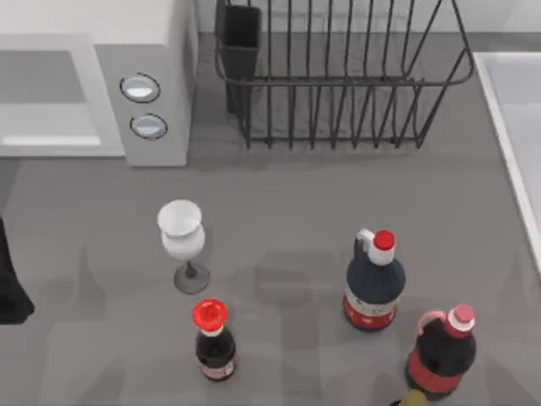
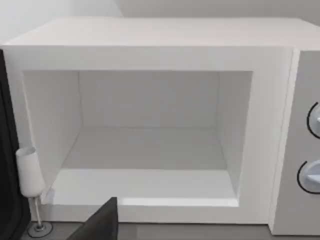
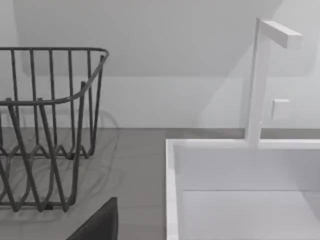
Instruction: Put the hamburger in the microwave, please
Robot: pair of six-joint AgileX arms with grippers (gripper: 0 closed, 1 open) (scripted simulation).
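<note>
The microwave (image 1: pixel 93 76) stands at the table's back left, white with two round silvery-blue buttons (image 1: pixel 140 87) on its side panel. Its door is open, and the left wrist view looks straight into the bare white cavity of the microwave (image 2: pixel 150 150). The hamburger is out of view. A dark part of my left gripper (image 2: pixel 100 222) shows in front of the microwave opening. A dark part of my right gripper (image 3: pixel 100 222) shows over the table between the rack and the sink. A black shape (image 1: pixel 10 283), probably my left arm, sits at the table's left edge.
A black wire dish rack (image 1: pixel 338 85) stands at the back, right of the microwave. A white sink (image 3: pixel 240 190) with a faucet lies at the right. A wine glass (image 1: pixel 182 241), a small red-capped bottle (image 1: pixel 213 338) and two dark jugs (image 1: pixel 374 283) (image 1: pixel 441 351) stand in front.
</note>
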